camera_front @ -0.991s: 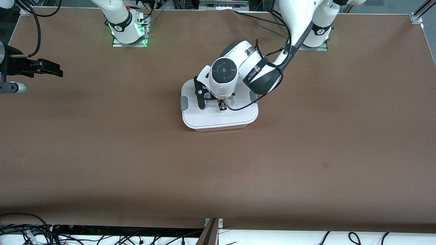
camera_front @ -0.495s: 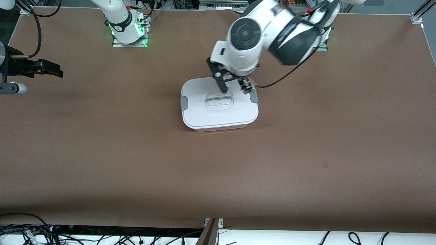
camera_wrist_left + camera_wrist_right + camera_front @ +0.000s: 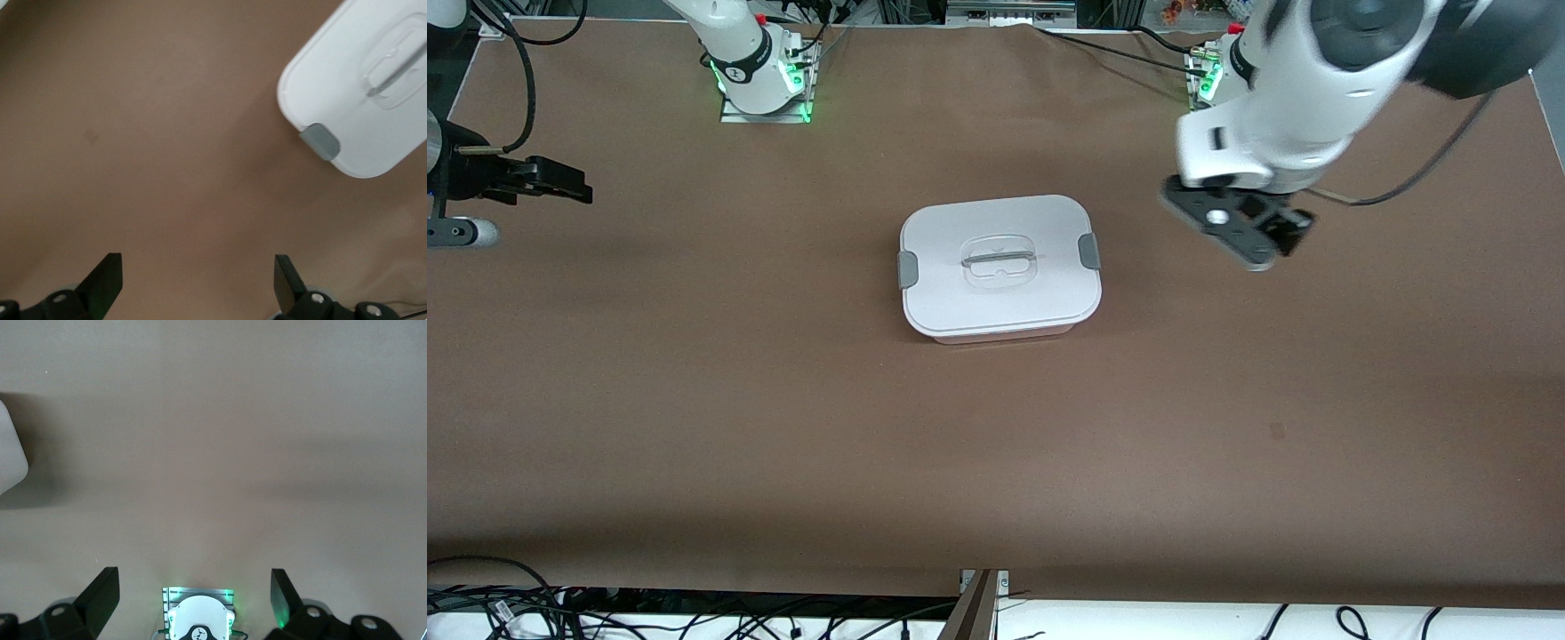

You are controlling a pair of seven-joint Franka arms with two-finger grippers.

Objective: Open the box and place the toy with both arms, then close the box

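Observation:
The box (image 3: 1000, 267) stands at the middle of the table, its white lid on, with grey clips at both ends and the recessed handle (image 3: 1000, 260) on top. It also shows in the left wrist view (image 3: 360, 100). The toy is out of view. My left gripper (image 3: 1238, 233) is open and empty, up in the air over bare table between the box and the left arm's end; its jaws stand wide apart in the left wrist view (image 3: 197, 268). My right gripper (image 3: 560, 182) waits open and empty at the right arm's end of the table (image 3: 193, 583).
The right arm's base (image 3: 760, 84) and the left arm's base (image 3: 1214, 76) stand along the table edge farthest from the front camera. Cables (image 3: 560, 613) lie below the table's near edge. A small dark mark (image 3: 1277, 431) is on the brown tabletop.
My left gripper has left the lid's handle, risen and swung toward the left arm's end of the table. The lid stays on the box. The right arm has not moved.

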